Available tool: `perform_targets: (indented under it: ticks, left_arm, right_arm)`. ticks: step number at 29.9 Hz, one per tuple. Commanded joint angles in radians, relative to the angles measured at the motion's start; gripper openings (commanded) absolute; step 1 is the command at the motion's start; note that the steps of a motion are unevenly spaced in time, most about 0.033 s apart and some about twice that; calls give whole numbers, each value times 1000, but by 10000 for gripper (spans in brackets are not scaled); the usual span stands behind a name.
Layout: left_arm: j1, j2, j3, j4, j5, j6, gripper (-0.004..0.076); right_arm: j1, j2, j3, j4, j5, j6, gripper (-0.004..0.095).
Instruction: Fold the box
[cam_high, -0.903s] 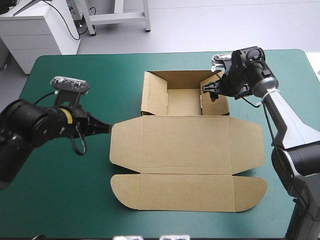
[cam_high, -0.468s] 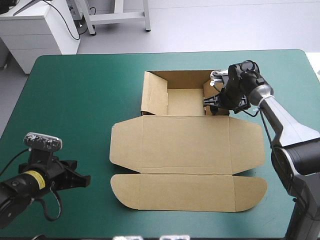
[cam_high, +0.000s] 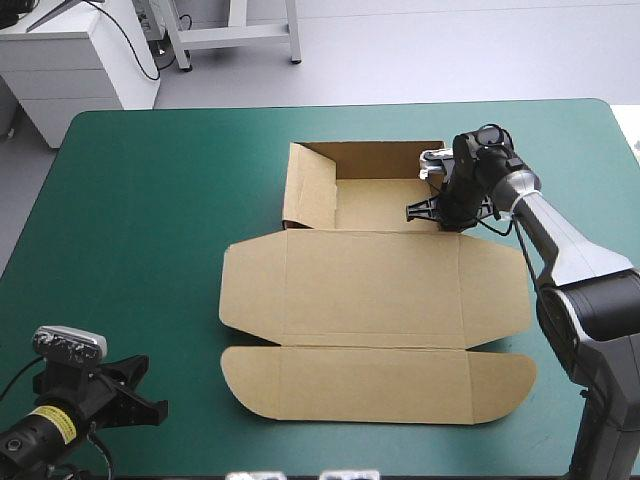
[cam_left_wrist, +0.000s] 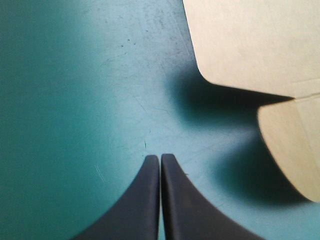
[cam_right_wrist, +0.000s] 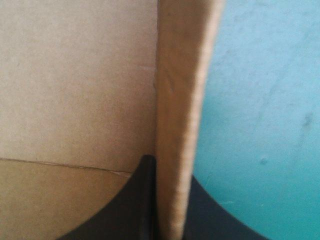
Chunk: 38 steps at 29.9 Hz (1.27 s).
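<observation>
The table (cam_high: 150, 250) with its teal-green cover fills most of the high view. The widest bare stretch is on the left of the frame, from the top edge down to the lower left corner. A narrower strip runs along the top, and another down the right side.

The brown box (cam_high: 370, 290) lies right of centre as an open tray with its lid (cam_high: 372, 282) flat. The tray is in the upper middle, with its left and back walls raised. The lid and its rounded front flap spread toward the bottom of the frame, the flap ending near the table's near edge.

The right gripper (cam_high: 432, 208) sits at the tray's right wall (cam_right_wrist: 175, 100). In its wrist view the black fingers are clamped on that wall, one inside the tray and one on the outer side, over the cover.

The left gripper (cam_high: 148, 392) is in the lower left corner of the frame, well apart from the box. Its fingers (cam_left_wrist: 150, 200) are pressed together in one point above bare cover. Two rounded flap corners lie ahead of it and off to one side, each casting a shadow.

Earlier, the left gripper was at mid-left with its tip at the lid's left flap, and it has since pulled back to the corner. The right wall leaned into the tray then, and it now seems closer to upright, though the high view shows it nearly edge-on.
</observation>
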Motion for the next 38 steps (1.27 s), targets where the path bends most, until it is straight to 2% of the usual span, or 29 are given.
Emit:
perform_targets:
  ticks: [1, 3, 6, 12, 16, 19, 23, 29, 33, 35, 38]
  left_arm:
    - [-5, -34, -9, 0, -88, -2, -8]
    - [-5, -50, -6, 0, -95, -2, -8]
    - [-5, -59, -6, -8, -96, -2, -8]
    - [-5, -59, -6, -12, -98, -2, -8]
    - [-5, -59, -6, -37, -106, -2, -8]
    - [-5, -59, -6, -50, -109, -2, -8]
    - [-5, -59, -6, -50, -109, -2, -8]
    - [-5, -59, -6, -50, -109, -2, -8]
    - [-5, -59, -6, -50, -104, -2, -8]
    - [-5, -59, -6, -50, -93, -2, -8]
    - [-5, -59, -3, -50, -81, -2, -8]
  right_arm:
    - [-25, -70, -91, -51, 34, -36, -20]
    - [-60, -86, -182, -51, 78, -61, -20]
    - [-152, -138, -306, -58, 87, -91, -20]
    - [-417, -213, -424, -103, 83, -160, -20]
    - [-625, -198, -427, 0, 62, -141, -20]
    - [-720, -156, -427, 80, 65, -144, -20]
    - [-786, -84, -427, 125, 66, -146, -18]
    - [-795, 27, -427, 132, 83, -158, -4]
    - [-795, 79, -427, 153, 85, -175, 142]
    - [-795, 84, -427, 200, 85, -231, 316]
    - [-795, 84, -427, 202, 85, -258, 591]
